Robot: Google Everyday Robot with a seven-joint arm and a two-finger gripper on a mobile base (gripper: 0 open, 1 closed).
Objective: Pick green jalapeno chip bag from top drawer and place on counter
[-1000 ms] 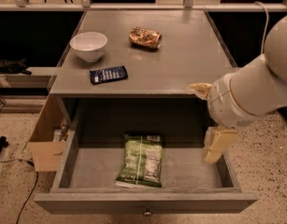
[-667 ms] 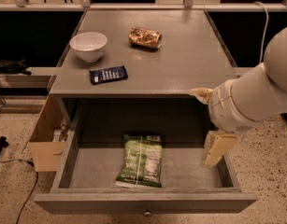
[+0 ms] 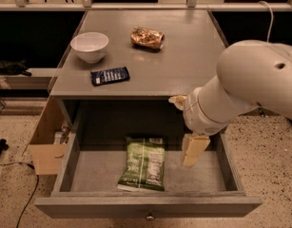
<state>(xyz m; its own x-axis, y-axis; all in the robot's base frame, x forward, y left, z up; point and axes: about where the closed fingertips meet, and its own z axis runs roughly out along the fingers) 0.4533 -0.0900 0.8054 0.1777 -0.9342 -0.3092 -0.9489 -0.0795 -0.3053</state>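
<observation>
Top drawer (image 3: 150,205) pulled out, knob at the front-panel centre, nearer the camera than the fingers.

Green jalapeno chip bag (image 3: 143,163) lies flat on the drawer floor, left of the lower finger, near it but not touching.

Gripper (image 3: 180,132) hangs over the right half of the drawer. Fingers (image 3: 193,150) are spread and grasp nothing: one cream finger points down into the drawer, the other sits higher, at the counter's front edge.

Counter (image 3: 183,61) is beyond and above the fingers. On it, far-left of the upper finger, a flat dark blue packet (image 3: 110,75). Farther back, a white bowl (image 3: 90,45) and a brown-gold can on its side.

Cardboard box (image 3: 45,146) stands on the floor, left of the drawer, well apart from the fingers.
</observation>
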